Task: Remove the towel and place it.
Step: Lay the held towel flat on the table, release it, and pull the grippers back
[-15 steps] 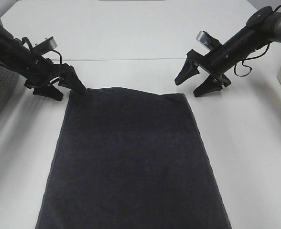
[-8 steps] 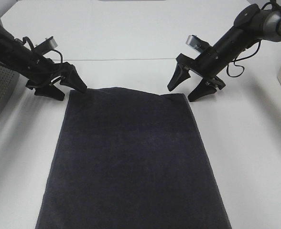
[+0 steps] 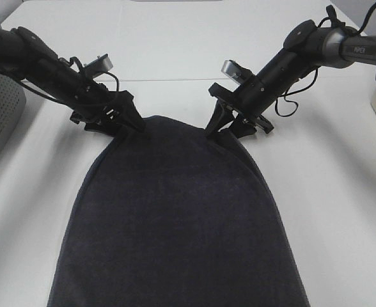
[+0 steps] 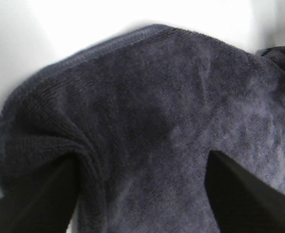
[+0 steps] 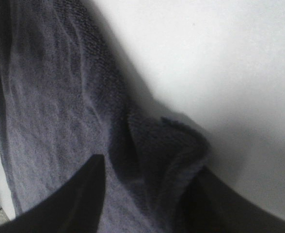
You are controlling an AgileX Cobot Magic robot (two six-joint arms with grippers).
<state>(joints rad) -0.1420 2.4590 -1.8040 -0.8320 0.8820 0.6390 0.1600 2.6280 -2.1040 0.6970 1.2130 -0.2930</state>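
Left gripper [image 3: 129, 121]: jaws narrowed on towel [image 3: 175, 217] far corner, fabric bunched between.
Right gripper [image 3: 223, 131]: pinching opposite far corner.
Purpose: paired corner holds, likely for an even lift.

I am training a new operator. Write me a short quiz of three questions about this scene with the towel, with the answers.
1. True or false: the towel is rolled into a ball.
2. Where do the left gripper and the right gripper meet it? A near edge, B far corners, C middle.
3. How many grippers touch it?
Key: 1 false, it lies spread on the table; 2 B; 3 two.
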